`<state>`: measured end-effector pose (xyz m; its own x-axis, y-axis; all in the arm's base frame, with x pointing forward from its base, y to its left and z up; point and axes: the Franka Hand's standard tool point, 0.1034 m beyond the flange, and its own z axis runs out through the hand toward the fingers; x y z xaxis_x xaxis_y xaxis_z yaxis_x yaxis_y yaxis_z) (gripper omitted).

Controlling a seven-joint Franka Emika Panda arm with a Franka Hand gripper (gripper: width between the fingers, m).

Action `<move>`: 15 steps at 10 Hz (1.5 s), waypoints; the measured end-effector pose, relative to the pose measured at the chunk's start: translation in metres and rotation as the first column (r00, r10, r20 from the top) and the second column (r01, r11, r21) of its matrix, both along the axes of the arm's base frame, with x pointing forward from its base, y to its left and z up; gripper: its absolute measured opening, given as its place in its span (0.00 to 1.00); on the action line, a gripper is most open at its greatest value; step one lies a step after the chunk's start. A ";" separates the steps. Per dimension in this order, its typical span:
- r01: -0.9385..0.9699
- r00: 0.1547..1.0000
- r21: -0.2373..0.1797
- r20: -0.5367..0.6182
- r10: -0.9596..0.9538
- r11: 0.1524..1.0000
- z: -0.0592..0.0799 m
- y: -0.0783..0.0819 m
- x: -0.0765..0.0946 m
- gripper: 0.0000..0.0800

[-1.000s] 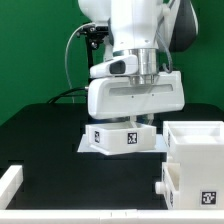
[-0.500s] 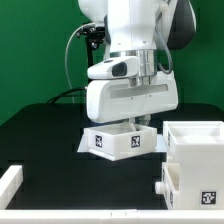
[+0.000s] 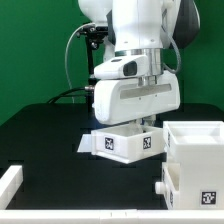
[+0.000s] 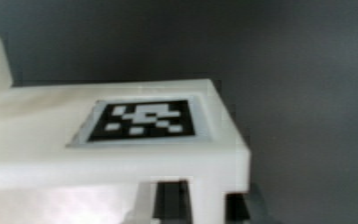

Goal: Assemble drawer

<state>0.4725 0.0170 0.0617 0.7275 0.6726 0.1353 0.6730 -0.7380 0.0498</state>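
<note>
At the near edge of the exterior view, on that view's left, the end of a long thin white bar [image 3: 10,184] lies on the black tabletop [image 3: 45,140]. On that view's right, also near, stands the large hollow glossy white plastic casing [image 3: 195,160], cube-like, with its open top showing and a small black-and-white square tag low on its front. A small white knob sticks out of its side that faces the exterior view's left.

Behind these, in the middle of the picture, is a low glossy white plastic tray box [image 3: 123,141] with a black-and-white tag on each of its two visible sides. It seems to be raised a little above the tabletop, with a pale flat sheet under it, but I cannot tell this for certain. It is just beside the casing and does not touch it.

The claw [image 3: 148,122] of the white robot arm [image 3: 135,60] comes down into the tray box from above and is closed on its wall. In the wrist view the two dark fingertips [image 4: 176,200] stand close together at the edge of the white wall, next to one tag.

Far behind everything hangs a green backdrop [image 3: 35,50].
</note>
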 end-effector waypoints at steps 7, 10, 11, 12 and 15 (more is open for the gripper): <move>-0.293 0.956 -0.029 -0.037 0.292 0.956 0.004 -0.023 0.032 0.05; -0.425 0.905 -0.035 -0.058 0.423 0.905 0.003 -0.041 0.035 0.05; -0.490 0.871 -0.033 -0.069 0.487 0.871 -0.002 -0.049 0.039 0.05; -0.566 0.822 -0.028 -0.086 0.563 0.824 -0.003 -0.050 0.048 0.05; -0.611 0.791 -0.044 -0.066 0.608 0.790 -0.002 -0.046 0.053 0.05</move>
<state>0.5258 -0.0293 0.0596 0.1680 0.9841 0.0570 0.9847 -0.1703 0.0381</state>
